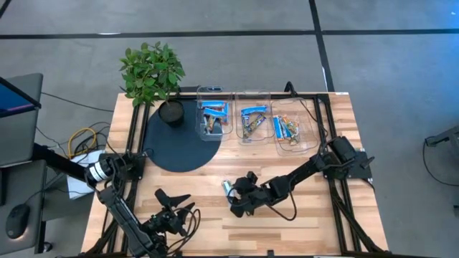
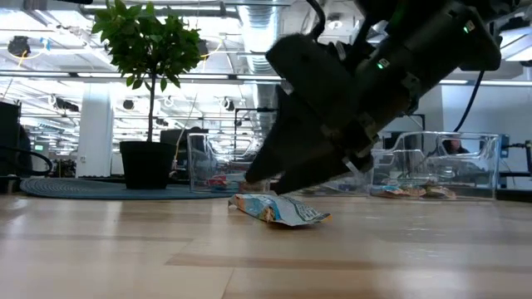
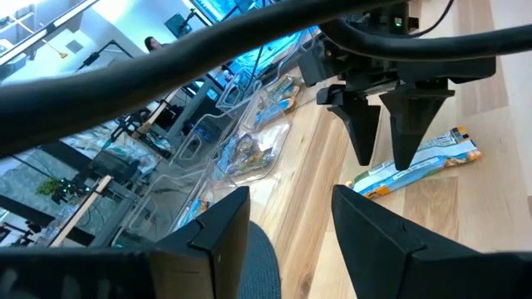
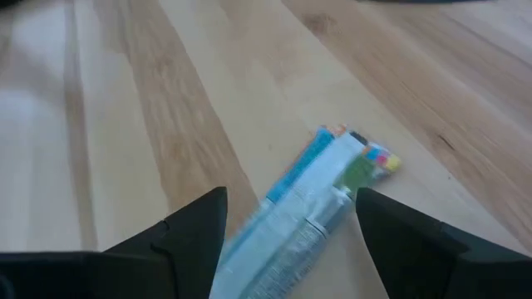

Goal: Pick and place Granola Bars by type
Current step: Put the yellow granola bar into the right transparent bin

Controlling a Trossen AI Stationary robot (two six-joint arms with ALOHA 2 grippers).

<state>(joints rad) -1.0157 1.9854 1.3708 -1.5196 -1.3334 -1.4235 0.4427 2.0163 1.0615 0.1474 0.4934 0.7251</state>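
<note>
One silvery-white and blue granola bar (image 1: 228,188) lies flat on the bare wood near the table's middle, also plain in the low view (image 2: 279,209). My right gripper (image 1: 239,197) is open and hangs just above it, fingers pointing down and standing to either side of the bar (image 4: 312,203). The left wrist view shows those fingers (image 3: 366,141) over the bar (image 3: 424,158). Other blue and brown-orange bars lie in three clear tubs (image 1: 252,122) at the far side. My left gripper (image 1: 176,201) waits open near the table's near-left corner.
The three tubs stand in a row along the far edge (image 1: 213,118), (image 1: 290,130). A potted plant (image 1: 152,72) stands on a dark round mat (image 1: 179,143) at the far left. Bare wood lies around the bar and between the two arms.
</note>
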